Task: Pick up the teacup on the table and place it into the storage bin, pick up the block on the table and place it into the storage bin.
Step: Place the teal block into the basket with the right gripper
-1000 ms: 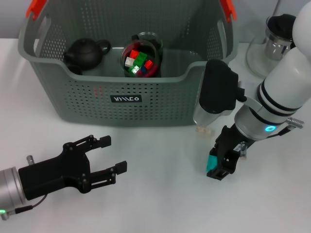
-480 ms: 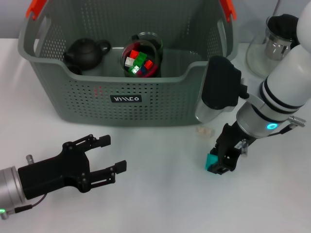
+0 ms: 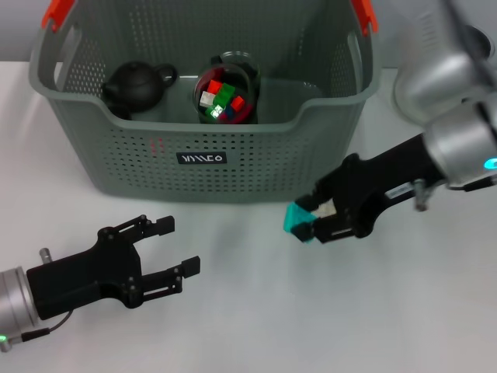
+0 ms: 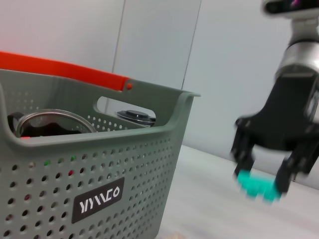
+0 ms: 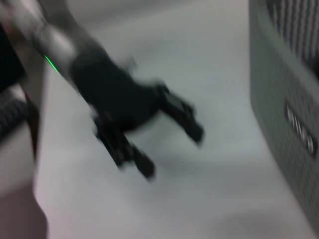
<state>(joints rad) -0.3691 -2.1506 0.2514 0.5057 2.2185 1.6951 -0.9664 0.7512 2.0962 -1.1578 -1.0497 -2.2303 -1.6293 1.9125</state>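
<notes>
A small teal block (image 3: 297,221) hangs above the table just in front of the storage bin's right front corner, with my right gripper (image 3: 307,220) shut on it. The left wrist view shows that same gripper (image 4: 259,172) with the teal block (image 4: 256,185) between its fingers, to the right of the bin. The grey perforated storage bin (image 3: 116,155) stands at the back with orange handle clips. I see no teacup on the table. My left gripper (image 3: 177,247) rests open and empty low at the front left, also seen blurred in the right wrist view (image 5: 172,152).
Inside the bin are a black teapot (image 3: 136,84) and a glass-rimmed red container of coloured cubes (image 3: 225,97). A glass vessel (image 3: 408,93) stands to the right of the bin, partly behind my right arm. White table stretches between the two grippers.
My right gripper has lifted the teal block off the table and swung it left and up towards the bin's front; the forearm now slopes steeply down to the gripper. The left arm has stayed put.
</notes>
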